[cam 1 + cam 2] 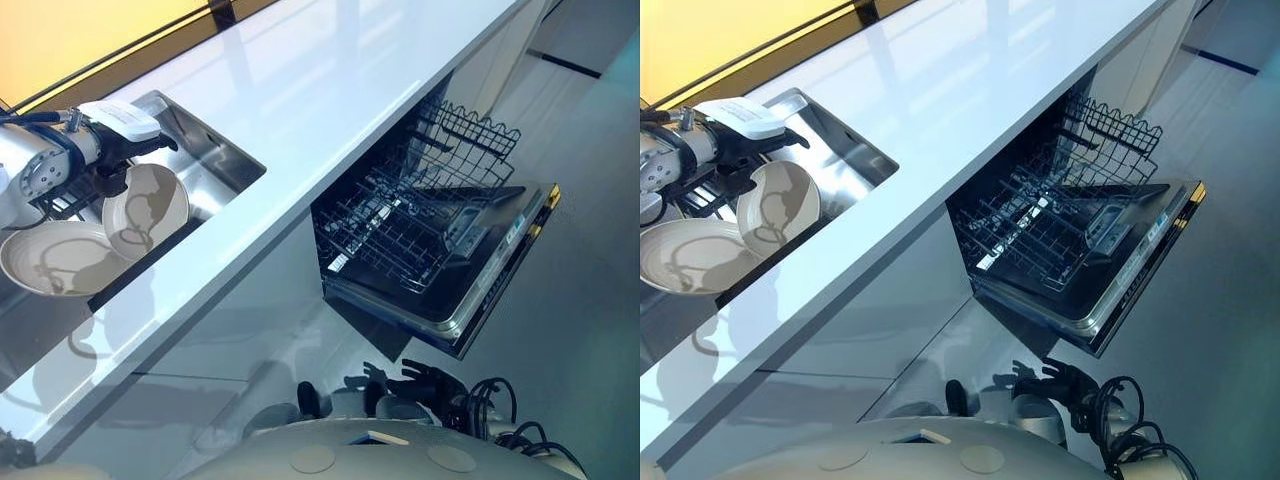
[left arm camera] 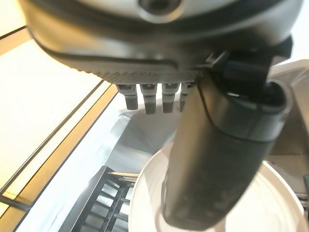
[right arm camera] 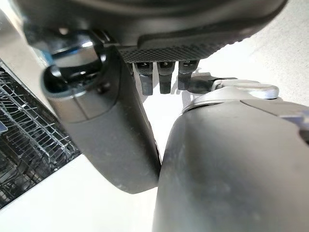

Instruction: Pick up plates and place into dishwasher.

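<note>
I've got the left hand reaching for the tilted plate in the sink; next lift to the dishwasher rack.

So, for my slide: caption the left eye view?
Left hand reaches for a tilted plate over the sink; dishwasher stands open.

Left hand reaches forward (fingers spread); right hand hangs low, relaxed.

My two head cameras look steeply down, sharing the countertop and open dishwasher. My wrist cameras peer along each hand from very close.
</note>
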Robot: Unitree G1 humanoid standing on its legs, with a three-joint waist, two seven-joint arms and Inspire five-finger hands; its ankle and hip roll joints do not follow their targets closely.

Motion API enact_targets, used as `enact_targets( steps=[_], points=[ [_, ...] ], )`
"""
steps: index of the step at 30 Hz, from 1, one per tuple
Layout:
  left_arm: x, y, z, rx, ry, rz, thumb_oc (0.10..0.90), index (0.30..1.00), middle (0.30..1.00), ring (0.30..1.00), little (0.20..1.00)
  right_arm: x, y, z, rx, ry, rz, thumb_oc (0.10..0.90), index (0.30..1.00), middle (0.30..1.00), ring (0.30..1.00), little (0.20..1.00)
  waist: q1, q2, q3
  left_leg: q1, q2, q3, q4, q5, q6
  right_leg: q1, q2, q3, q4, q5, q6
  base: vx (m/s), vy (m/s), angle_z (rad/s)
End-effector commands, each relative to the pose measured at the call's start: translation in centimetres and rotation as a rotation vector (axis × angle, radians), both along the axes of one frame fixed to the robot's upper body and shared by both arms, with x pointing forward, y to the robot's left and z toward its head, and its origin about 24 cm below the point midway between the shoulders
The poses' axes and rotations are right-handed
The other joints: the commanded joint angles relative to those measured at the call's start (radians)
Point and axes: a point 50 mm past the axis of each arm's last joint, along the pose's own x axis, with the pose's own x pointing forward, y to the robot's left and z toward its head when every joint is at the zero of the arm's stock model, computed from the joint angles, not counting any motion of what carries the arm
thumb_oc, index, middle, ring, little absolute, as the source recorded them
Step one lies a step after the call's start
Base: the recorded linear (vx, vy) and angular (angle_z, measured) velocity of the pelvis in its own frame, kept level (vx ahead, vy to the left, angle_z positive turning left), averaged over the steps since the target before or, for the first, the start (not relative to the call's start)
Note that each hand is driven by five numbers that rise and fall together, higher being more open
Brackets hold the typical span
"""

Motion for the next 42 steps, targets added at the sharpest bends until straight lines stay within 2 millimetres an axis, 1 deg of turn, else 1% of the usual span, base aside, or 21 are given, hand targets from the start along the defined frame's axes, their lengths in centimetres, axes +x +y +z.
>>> enact_targets(
  steps=[1,10,15,20,21,22,23,25,26,27,28,32,37,38,39,42],
  points=[
    [0.1,1.5,8.1,-0.058,-0.308,0.081,0.800,0.900,0.900,0.900,0.900,-1.6,-2.5,0.4,-0.067,0.046,0.006,0.800,0.900,0.900,0.900,0.900,-0.017,0.035,-0.023,0.023,-0.079,0.025,0.064,-0.169,0.058,-0.118,-0.040,0.004,0.151,-0.004,0.153,0.00,0.064,-0.11],
    [1.0,0.5,7.1,-0.054,-0.253,0.073,0.800,0.900,0.900,0.900,0.900,-1.1,-2.8,0.5,-0.084,0.044,0.042,0.800,0.900,0.900,0.900,0.900,-0.021,0.036,-0.012,0.014,-0.084,0.032,0.066,-0.170,0.058,-0.133,-0.047,0.007,0.159,0.006,0.152,0.00,0.025,-0.03],
    [1.4,0.3,6.5,-0.062,-0.233,0.084,0.800,0.900,0.900,0.900,0.900,-1.1,-2.8,0.6,-0.087,0.051,0.053,0.800,0.900,0.900,0.900,0.900,-0.023,0.034,-0.007,0.010,-0.083,0.035,0.071,-0.171,0.057,-0.137,-0.052,0.005,0.160,0.011,0.152,0.00,0.000,0.00],
    [1.6,0.5,5.3,-0.052,-0.133,0.137,0.800,0.900,0.900,0.900,0.900,-1.0,-3.1,0.7,-0.091,0.051,0.049,0.800,0.900,0.900,0.900,0.900,-0.025,0.037,0.003,0.001,-0.084,0.034,0.078,-0.171,0.056,-0.146,-0.051,0.008,0.161,0.010,0.151,0.00,0.000,0.00],
    [1.6,0.6,4.9,-0.049,-0.102,0.155,0.685,0.801,0.801,0.801,0.785,-0.9,-3.1,0.7,-0.093,0.050,0.050,0.800,0.900,0.900,0.900,0.900,-0.025,0.038,0.005,0.000,-0.084,0.033,0.078,-0.171,0.056,-0.147,-0.051,0.008,0.161,0.009,0.150,0.00,0.000,0.00],
    [1.6,0.7,4.7,-0.045,-0.086,0.164,0.660,0.780,0.780,0.780,0.760,-0.9,-3.1,0.7,-0.094,0.049,0.052,0.800,0.900,0.900,0.900,0.900,-0.025,0.040,0.007,0.000,-0.084,0.033,0.077,-0.170,0.056,-0.149,-0.050,0.009,0.161,0.010,0.150,0.00,0.000,0.00],
    [1.6,0.8,4.5,-0.045,-0.076,0.169,0.652,0.773,0.773,0.773,0.752,-0.8,-3.2,0.8,-0.096,0.047,0.056,0.800,0.900,0.900,0.900,0.900,-0.025,0.041,0.010,0.000,-0.083,0.032,0.077,-0.169,0.056,-0.150,-0.050,0.009,0.162,0.010,0.149,0.00,0.000,0.00],
    [1.6,0.7,4.4,-0.058,-0.061,0.165,0.542,0.679,0.679,0.679,0.642,-0.7,-3.3,0.8,-0.098,0.046,0.062,0.800,0.900,0.900,0.900,0.900,-0.025,0.042,0.013,0.000,-0.083,0.032,0.077,-0.168,0.055,-0.149,-0.051,0.007,0.162,0.008,0.149,0.00,0.000,0.00],
    [1.6,0.6,4.4,-0.057,-0.055,0.159,0.366,0.528,0.528,0.528,0.466,-0.7,-3.3,0.8,-0.099,0.045,0.065,0.800,0.900,0.900,0.900,0.900,-0.025,0.042,0.013,-0.001,-0.082,0.032,0.078,-0.167,0.055,-0.149,-0.051,0.006,0.162,0.008,0.148,0.00,0.000,0.00],
    [1.7,0.4,4.4,-0.059,-0.049,0.153,0.169,0.359,0.359,0.359,0.269,-0.7,-3.2,0.8,-0.100,0.045,0.070,0.800,0.900,0.900,0.900,0.900,-0.025,0.041,0.014,-0.002,-0.083,0.031,0.078,-0.167,0.054,-0.150,-0.052,0.006,0.163,0.010,0.149,0.00,0.000,0.00],
    [1.7,0.4,4.4,-0.058,-0.048,0.151,0.100,0.300,0.300,0.300,0.200,-0.7,-3.2,0.8,-0.099,0.046,0.071,0.800,0.900,0.900,0.900,0.900,-0.025,0.041,0.015,-0.002,-0.082,0.031,0.078,-0.167,0.054,-0.150,-0.052,0.005,0.163,0.010,0.149,0.00,0.000,0.00],
    [1.9,-0.1,4.8,-0.049,-0.070,0.123,0.100,0.300,0.300,0.300,0.200,-0.6,-3.1,0.8,-0.097,0.044,0.071,0.800,0.900,0.900,0.900,0.900,-0.024,0.039,0.017,-0.004,-0.083,0.027,0.075,-0.165,0.052,-0.152,-0.051,0.003,0.161,0.010,0.149,0.00,0.000,0.00],
    [2.1,-0.3,4.9,-0.005,-0.096,0.103,0.100,0.300,0.300,0.300,0.200,-0.5,-3.2,0.8,-0.092,0.038,0.062,0.800,0.900,0.900,0.900,0.900,-0.026,0.039,0.020,-0.005,-0.083,0.025,0.075,-0.163,0.050,-0.154,-0.048,0.003,0.157,0.008,0.149,0.00,0.000,0.00],
    [2.1,-0.4,5.0,0.008,-0.106,0.097,0.125,0.321,0.321,0.321,0.225,-0.5,-3.2,0.8,-0.092,0.037,0.062,0.800,0.900,0.900,0.900,0.900,-0.026,0.040,0.019,-0.004,-0.082,0.025,0.073,-0.163,0.049,-0.154,-0.047,0.003,0.156,0.006,0.149,0.00,0.000,0.00],
    [2.1,-0.4,5.0,0.014,-0.110,0.096,0.133,0.328,0.328,0.328,0.233,-0.5,-3.2,0.8,-0.091,0.036,0.063,0.800,0.900,0.900,0.900,0.900,-0.026,0.040,0.018,-0.004,-0.082,0.025,0.072,-0.162,0.048,-0.154,-0.047,0.003,0.156,0.005,0.149,0.00,0.000,0.00],
    [2.1,-0.3,5.3,0.046,-0.135,0.092,0.138,0.333,0.333,0.333,0.238,-0.5,-3.2,0.8,-0.091,0.041,0.069,0.800,0.900,0.900,0.900,0.900,-0.025,0.041,0.014,-0.001,-0.082,0.024,0.069,-0.162,0.047,-0.150,-0.046,0.002,0.152,0.003,0.148,0.00,0.000,0.00]
  ],
)
